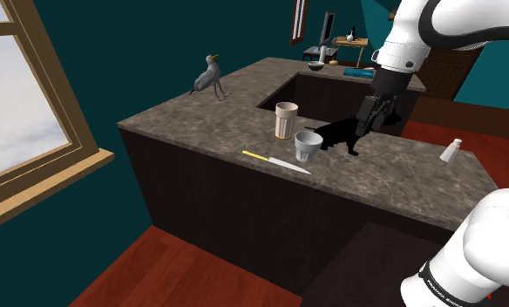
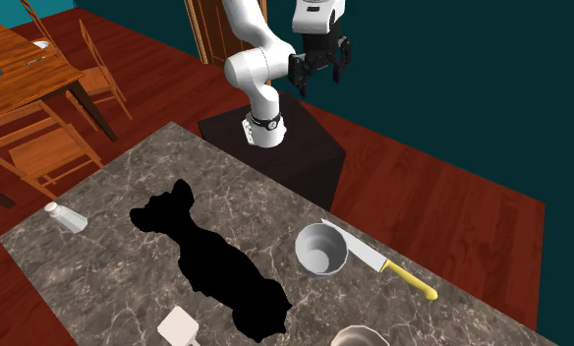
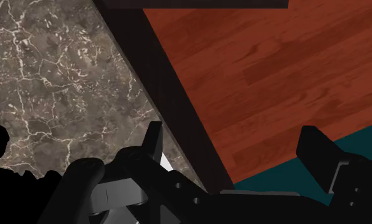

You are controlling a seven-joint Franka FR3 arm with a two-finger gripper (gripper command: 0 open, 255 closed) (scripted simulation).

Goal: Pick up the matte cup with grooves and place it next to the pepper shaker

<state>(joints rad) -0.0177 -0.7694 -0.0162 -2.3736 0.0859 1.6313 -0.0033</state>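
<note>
Pincer (image 3: 233,135) fingers apart, clasping nothing. Wrist cam: marbled bench (image 3: 44,76) edge, red wood floor (image 3: 274,70). Shoulder cam adds bird figurine (image 1: 209,77) and tall beige cup (image 1: 286,120). Grey grooved cup (image 1: 308,145) upright on bench, mouth up, just beside knife (image 1: 274,160), well apart fr. pepper shaker (image 1: 451,150). Teal walls (image 1: 157,44).

1. No text, label, brand or number can be read.
2. The black band (image 1: 442,286) low on the arm (image 1: 492,231) carries tiny white lettering, too small to read.
3. Second exterior view: the same band (image 2: 265,121) is also unreadable.
</note>
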